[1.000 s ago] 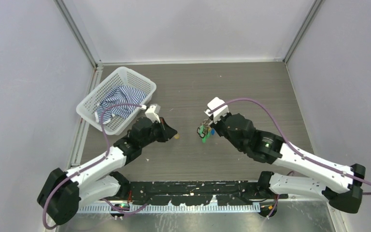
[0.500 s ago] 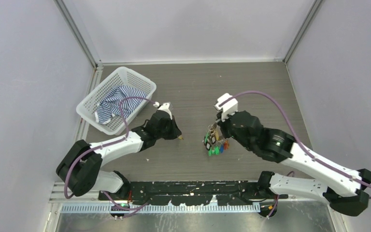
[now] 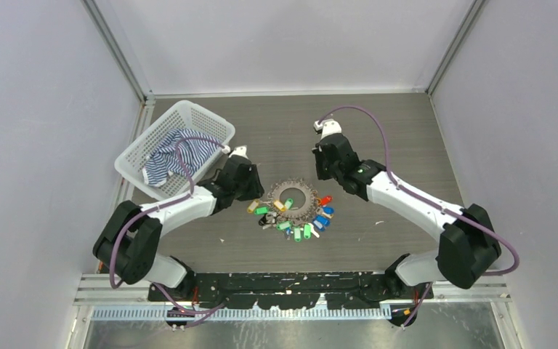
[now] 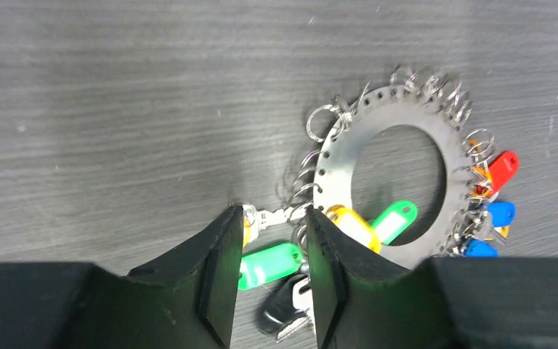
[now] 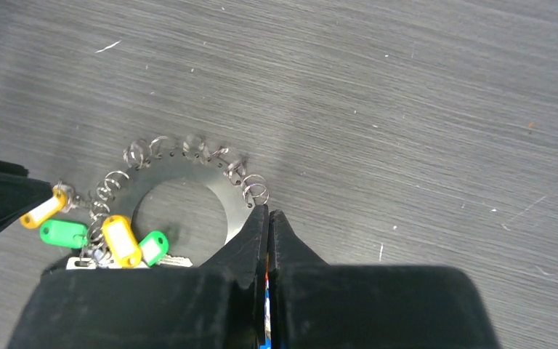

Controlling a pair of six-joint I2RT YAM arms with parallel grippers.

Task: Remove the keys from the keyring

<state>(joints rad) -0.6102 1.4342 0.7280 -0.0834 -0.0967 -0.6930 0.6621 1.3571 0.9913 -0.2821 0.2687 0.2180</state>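
The keyring (image 3: 279, 190) is a flat metal disc with a round hole, lying on the table between my arms. Its rim carries small wire rings and the keys (image 3: 301, 227) with green, yellow, blue and red tags. In the left wrist view my left gripper (image 4: 275, 218) is open at the keyring's (image 4: 341, 167) left edge, its jaws on either side of one key with a yellow tag; a green tag (image 4: 265, 263) lies below. My left gripper also shows from above (image 3: 256, 195). My right gripper (image 5: 267, 212) is shut, its tip at the keyring's (image 5: 221, 190) right edge, and shows from above (image 3: 321, 178).
A white plastic basket (image 3: 134, 163) holding a blue striped cloth (image 3: 174, 156) stands at the back left, close behind my left arm. Grey walls enclose the table on three sides.
The bunch, held up by my right gripper before, now lies flat on the table. My right arm has swung back and left. My left gripper has moved down to the ring's edge.
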